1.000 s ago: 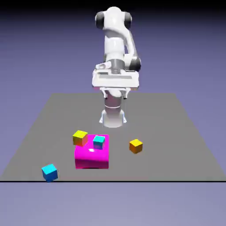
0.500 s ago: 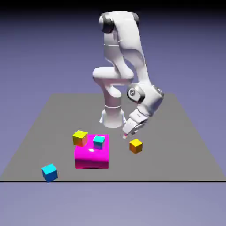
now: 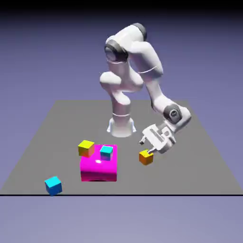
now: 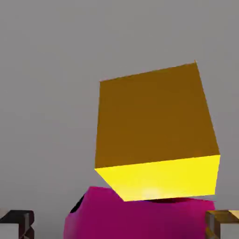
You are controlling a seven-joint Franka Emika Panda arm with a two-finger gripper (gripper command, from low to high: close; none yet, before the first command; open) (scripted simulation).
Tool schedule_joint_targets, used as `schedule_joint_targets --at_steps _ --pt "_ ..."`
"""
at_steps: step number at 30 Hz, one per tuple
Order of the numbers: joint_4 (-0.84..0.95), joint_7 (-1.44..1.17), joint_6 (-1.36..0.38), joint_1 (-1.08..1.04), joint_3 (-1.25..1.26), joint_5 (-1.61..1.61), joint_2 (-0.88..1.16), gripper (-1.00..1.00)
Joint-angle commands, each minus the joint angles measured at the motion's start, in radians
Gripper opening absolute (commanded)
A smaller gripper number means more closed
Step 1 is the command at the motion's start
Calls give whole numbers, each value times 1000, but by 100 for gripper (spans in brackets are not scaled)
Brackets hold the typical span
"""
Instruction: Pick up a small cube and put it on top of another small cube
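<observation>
The small cube (image 3: 145, 157), with orange sides and a yellowish top, sits on the grey table to the exterior view's right of the magenta block (image 3: 98, 166). My gripper (image 3: 146, 146) hangs tilted just above it, jaws open and holding nothing. In the hand view the small cube (image 4: 156, 135) fills the middle, ahead of the open gripper (image 4: 119, 223). One grey fingertip (image 4: 16, 223) shows at the bottom left and the other at the bottom right. The magenta block (image 4: 107, 214) shows beyond the cube.
A cyan cube (image 3: 106, 152) rests on top of the magenta block. A mostly yellow cube (image 3: 86, 148) stands on top of that block's far left corner. Another cyan cube (image 3: 53, 185) lies near the table's front edge (image 3: 142, 194) at the left.
The arm has swung down and toward the exterior view's right, bringing the hand from high near the base to just over the small orange cube. The jaws stayed open. No cube moved.
</observation>
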Motion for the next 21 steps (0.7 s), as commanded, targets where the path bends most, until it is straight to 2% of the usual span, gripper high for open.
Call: schedule_joint_targets --at_steps 1,4,10,11,17,21 --pt "5 -2 -44 -8 32 -42 36 0" --pt "-30 -10 -58 -1 37 -89 60 0" --pt "-9 21 -30 16 -151 -272 143 0" --pt "-9 21 -30 16 -151 -272 143 -100" --pt "-30 -9 -57 0 30 -95 62 -100" --pt "-13 -115 13 35 -102 -15 -71 -100"
